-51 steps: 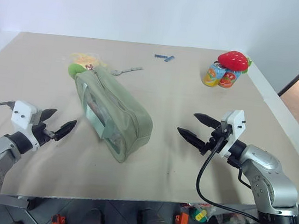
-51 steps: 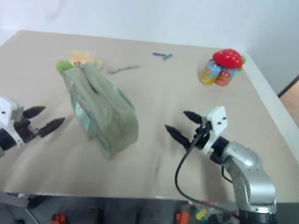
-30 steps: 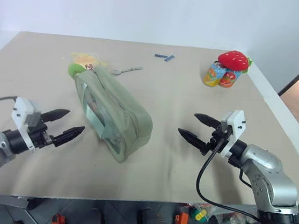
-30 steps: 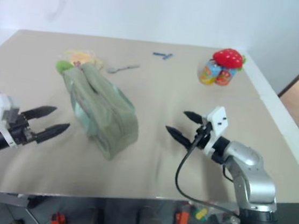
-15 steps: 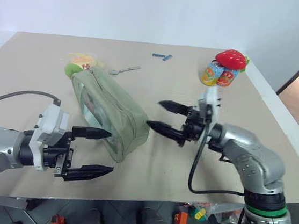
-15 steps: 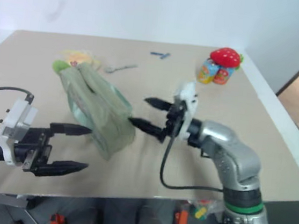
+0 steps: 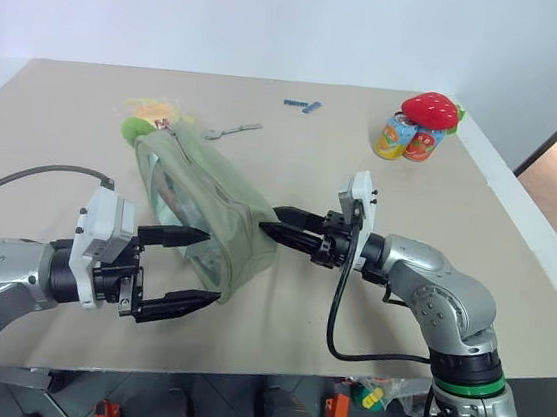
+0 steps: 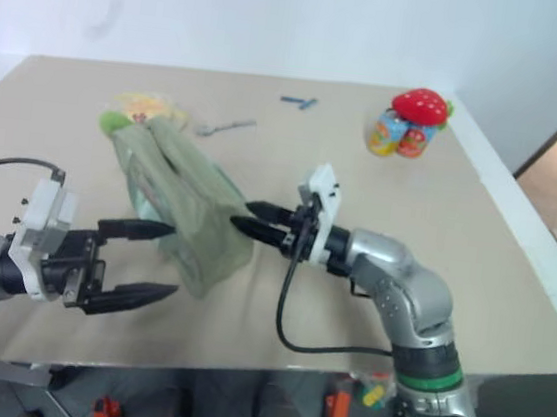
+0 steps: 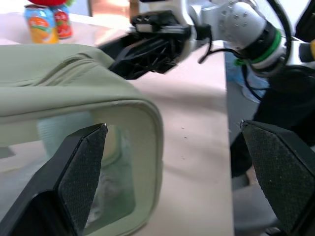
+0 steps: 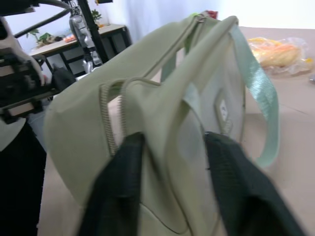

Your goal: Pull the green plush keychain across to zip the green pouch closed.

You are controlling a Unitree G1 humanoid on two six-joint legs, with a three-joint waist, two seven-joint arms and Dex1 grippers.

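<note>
The right gripper (image 7: 269, 222) pinches the pouch's (image 7: 205, 192) near end; the keychain (image 7: 137, 129) sits at the far end, along the zipper, nearer the wide-open left gripper (image 7: 191, 266).

A: Where does the pouch (image 7: 204, 200) lie?
B: On the table (image 7: 364, 168), left of centre, with the plush keychain (image 7: 137, 129) at its far end.
A: And the claws?
B: Left claw (image 7: 183, 265) at its near left; right claw (image 7: 279, 223) at its right end.

Beige table (image 7: 364, 168) carries green pouch (image 7: 220, 205), cans (image 7: 411, 140), spoon (image 7: 233, 129).
</note>
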